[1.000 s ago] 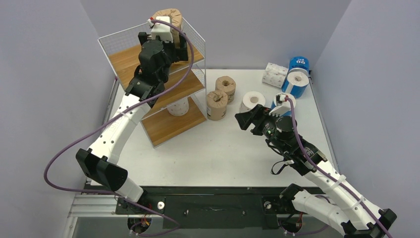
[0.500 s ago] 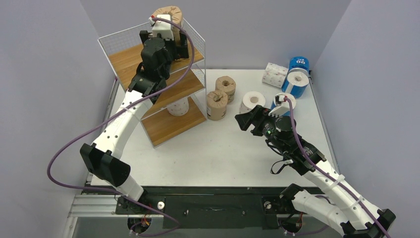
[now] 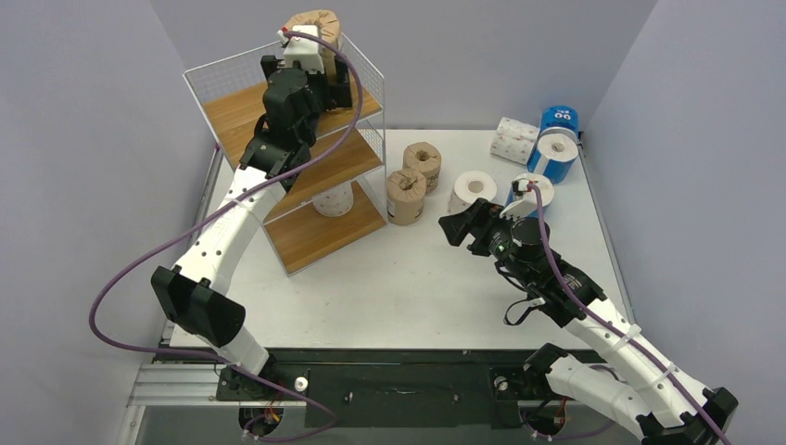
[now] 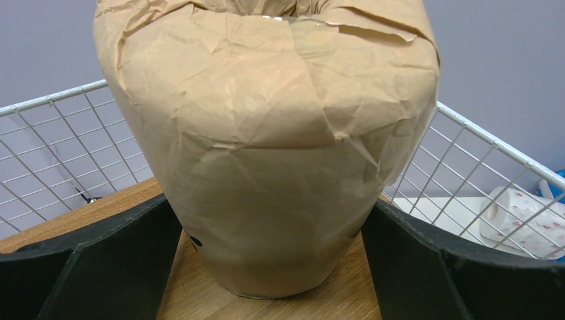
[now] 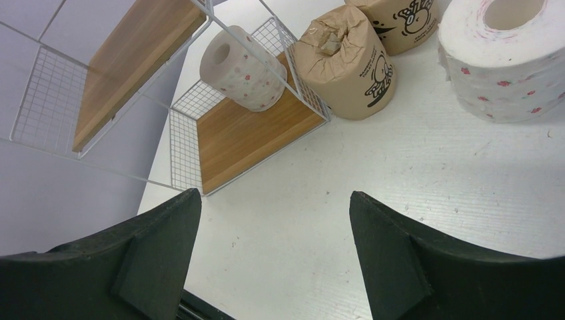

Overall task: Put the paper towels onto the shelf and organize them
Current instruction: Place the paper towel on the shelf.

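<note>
A brown-wrapped paper towel roll (image 4: pixel 266 133) stands upright on the top board of the wire shelf (image 3: pixel 243 109). My left gripper (image 4: pixel 270 220) is open, one black finger on each side of the roll's base, very close to the wrapping. In the overhead view that roll (image 3: pixel 313 26) shows just beyond the left wrist. A white printed roll (image 5: pixel 236 67) stands on the bottom board. My right gripper (image 3: pixel 461 221) hovers open and empty over the table, in front of two brown rolls (image 3: pixel 406 195) and a white roll (image 3: pixel 473 190).
At the back right are a white printed roll lying down (image 3: pixel 514 139) and two blue-wrapped rolls (image 3: pixel 556 153). Another blue roll (image 3: pixel 530 190) is partly hidden behind the right wrist. Grey walls enclose the table on three sides.
The left arm has shifted slightly at the top tier; the brown roll stays put. The right gripper has stayed almost in place.
</note>
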`<state>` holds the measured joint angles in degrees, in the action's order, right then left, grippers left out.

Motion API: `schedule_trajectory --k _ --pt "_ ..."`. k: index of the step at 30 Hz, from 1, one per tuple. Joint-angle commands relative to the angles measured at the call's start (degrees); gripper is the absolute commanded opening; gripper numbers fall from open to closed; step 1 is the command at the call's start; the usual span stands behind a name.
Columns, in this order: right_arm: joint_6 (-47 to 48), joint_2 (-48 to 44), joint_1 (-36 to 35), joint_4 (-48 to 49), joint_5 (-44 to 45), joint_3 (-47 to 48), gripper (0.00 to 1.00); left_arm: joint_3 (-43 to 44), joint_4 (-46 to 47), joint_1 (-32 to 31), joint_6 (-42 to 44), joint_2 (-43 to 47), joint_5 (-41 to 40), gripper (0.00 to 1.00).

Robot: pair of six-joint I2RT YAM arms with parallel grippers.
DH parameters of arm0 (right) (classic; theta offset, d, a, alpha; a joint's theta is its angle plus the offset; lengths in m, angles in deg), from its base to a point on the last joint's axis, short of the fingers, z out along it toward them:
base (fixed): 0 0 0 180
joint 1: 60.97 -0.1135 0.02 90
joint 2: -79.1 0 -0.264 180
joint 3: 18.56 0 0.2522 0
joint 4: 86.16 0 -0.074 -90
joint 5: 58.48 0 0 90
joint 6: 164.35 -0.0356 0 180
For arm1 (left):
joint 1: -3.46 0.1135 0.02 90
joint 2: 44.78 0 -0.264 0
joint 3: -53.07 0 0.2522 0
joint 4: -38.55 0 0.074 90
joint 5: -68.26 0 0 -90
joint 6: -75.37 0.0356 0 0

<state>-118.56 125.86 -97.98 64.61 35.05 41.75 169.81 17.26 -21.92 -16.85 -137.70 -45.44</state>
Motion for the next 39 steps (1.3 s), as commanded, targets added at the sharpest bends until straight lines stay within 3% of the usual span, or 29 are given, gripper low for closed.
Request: schedule_trajectory --k 1,17,25,31,39 --pt "0.0 -0.6 0.6 2.5 -0.3 0.0 0.78 3.2 0.2 0.6 -0.5 0.4 0.8 0.97" --pt "-1.2 -1.0 0.6 2.3 -0.5 -0.3 0.8 1.9 -3.8 -1.2 -1.2 10.7 2.5 0.96" --pt "-1.5 -1.5 0.6 2.2 -1.1 -0.4 0.8 1.9 -7.4 -1.3 -0.7 11.3 3.5 0.96" --pt "-1.5 -1.6 0.6 2.0 -1.2 -0.7 0.8 -3.0 -4.0 -1.3 -2.3 16.0 4.0 0.99" --pt "-1.2 -1.3 0.6 2.3 -1.5 -1.1 0.79 -9.5 -3.2 -1.3 -5.1 21.6 5.0 0.68"
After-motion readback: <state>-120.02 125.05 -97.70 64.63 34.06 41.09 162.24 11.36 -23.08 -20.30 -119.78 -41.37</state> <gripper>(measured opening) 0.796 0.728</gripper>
